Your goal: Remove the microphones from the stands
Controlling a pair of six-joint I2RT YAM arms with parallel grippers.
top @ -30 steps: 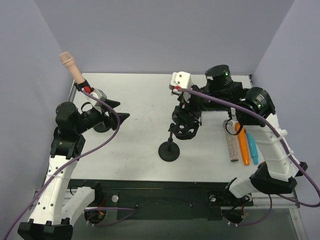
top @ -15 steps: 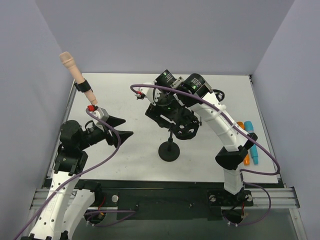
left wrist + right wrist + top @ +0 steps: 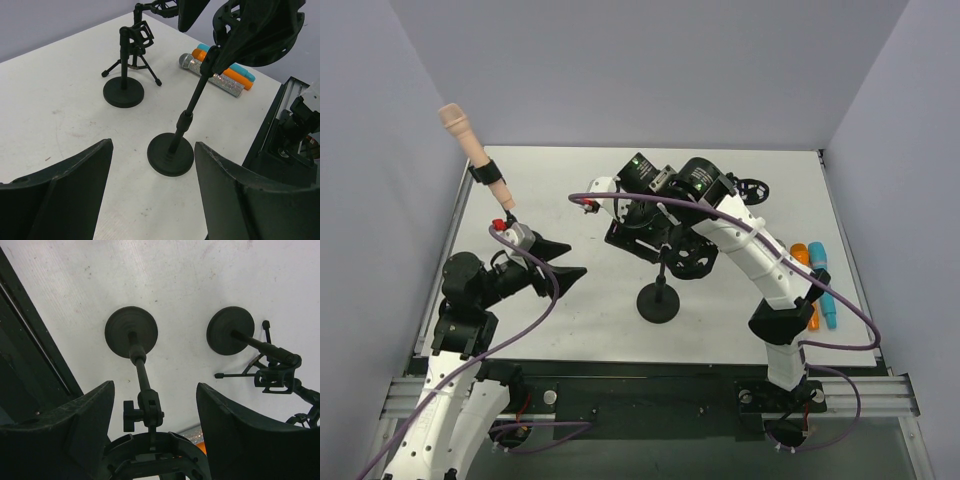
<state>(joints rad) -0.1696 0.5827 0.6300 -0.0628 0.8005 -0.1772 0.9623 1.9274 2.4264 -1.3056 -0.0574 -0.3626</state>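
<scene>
A beige microphone [image 3: 458,127] sits tilted in a black clip [image 3: 487,173] on a stand at the far left; the stand's base is hidden behind my left arm. My left gripper [image 3: 564,259] is open and empty, high over the table, close to that microphone's lower end and pointing right. In its wrist view the gripper [image 3: 152,147] faces a round-base stand [image 3: 170,154]. My right gripper [image 3: 642,238] is open and empty above this stand's empty shock mount [image 3: 688,258]. In the right wrist view the gripper [image 3: 152,390] straddles the stand's post [image 3: 141,371].
The middle stand's round base [image 3: 658,301] is on the table. A second round-base stand [image 3: 123,92] and a small tripod [image 3: 136,64] stand at the back right. Silver [image 3: 216,78], orange [image 3: 799,254] and blue [image 3: 819,257] microphones lie at the right.
My right arm has swung left and its gripper now hangs over the middle stand's left side. My left gripper has drawn back toward the near edge, still open.
</scene>
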